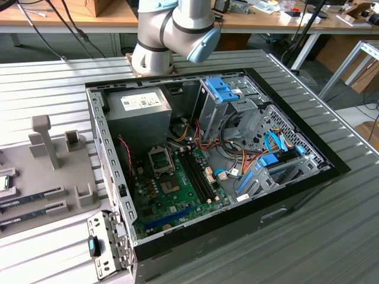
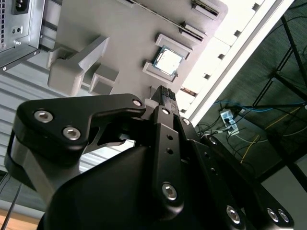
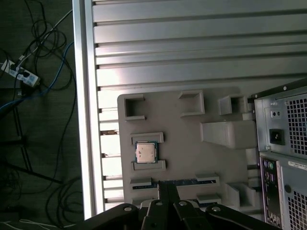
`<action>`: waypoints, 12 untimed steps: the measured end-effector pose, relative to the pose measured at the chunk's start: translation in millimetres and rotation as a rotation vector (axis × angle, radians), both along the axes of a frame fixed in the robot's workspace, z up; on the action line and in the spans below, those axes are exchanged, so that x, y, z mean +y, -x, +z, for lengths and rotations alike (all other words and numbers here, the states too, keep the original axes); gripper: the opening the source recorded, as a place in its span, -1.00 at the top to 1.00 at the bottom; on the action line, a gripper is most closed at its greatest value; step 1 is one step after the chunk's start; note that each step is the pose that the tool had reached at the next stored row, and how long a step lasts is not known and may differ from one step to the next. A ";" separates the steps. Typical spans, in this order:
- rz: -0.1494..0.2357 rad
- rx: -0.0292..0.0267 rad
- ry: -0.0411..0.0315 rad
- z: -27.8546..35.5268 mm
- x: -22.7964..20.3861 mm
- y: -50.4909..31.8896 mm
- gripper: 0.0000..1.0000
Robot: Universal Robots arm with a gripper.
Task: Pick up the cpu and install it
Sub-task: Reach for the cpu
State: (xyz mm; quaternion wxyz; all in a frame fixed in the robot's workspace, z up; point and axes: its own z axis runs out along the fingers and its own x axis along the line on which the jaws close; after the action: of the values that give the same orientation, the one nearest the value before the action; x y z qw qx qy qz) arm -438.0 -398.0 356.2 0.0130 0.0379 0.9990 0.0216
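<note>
Three views, one worry each. In the exterior view the arm [image 1: 172,29] stands behind the open computer case [image 1: 331,171], and the bare socket [image 1: 160,158] on the green board sits close to loose red and black wires [image 1: 125,155]. I judge that those wires could snag anything lowered there, and that a chip set down crooked could bend the socket's contacts. The grey tray [image 1: 65,171] lies on the slatted table [image 1: 47,83] to the exterior view's left of the case, with memory sticks [image 1: 29,198] in their slots. In the second wrist view the cpu [image 2: 168,60] lies flat in its pocket on the tray, silver face up, and the gripper [image 2: 164,91] hangs above it, well apart and holding nothing. The chip is thin and sits low between raised lips, so I think a fingertip could land on a lip instead of the chip's edge and tip it or skid it out. In the first wrist view the cpu [image 3: 146,152] is off to one side of the gripper [image 3: 168,183], whose jaws look drawn together with only a seam between them. A memory stick [image 3: 184,180] lies just past the fingertips. Coming down as it is now, I'd fear pressing on the lid or grabbing the wrong part.
</note>
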 end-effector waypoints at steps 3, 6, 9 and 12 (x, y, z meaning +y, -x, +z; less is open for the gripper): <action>0.000 -0.0001 -0.0001 -0.7 0.0 0.0 0.79; 0.000 0.0000 0.0000 -1.1 0.0 0.0 0.79; 0.000 0.0000 0.0000 -1.6 0.0 0.0 0.79; 0.000 0.0000 0.0000 -2.2 0.0 0.0 0.79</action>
State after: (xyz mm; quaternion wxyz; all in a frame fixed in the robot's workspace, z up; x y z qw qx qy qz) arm -438.0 -398.0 354.1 0.0131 0.0379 0.9990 0.0216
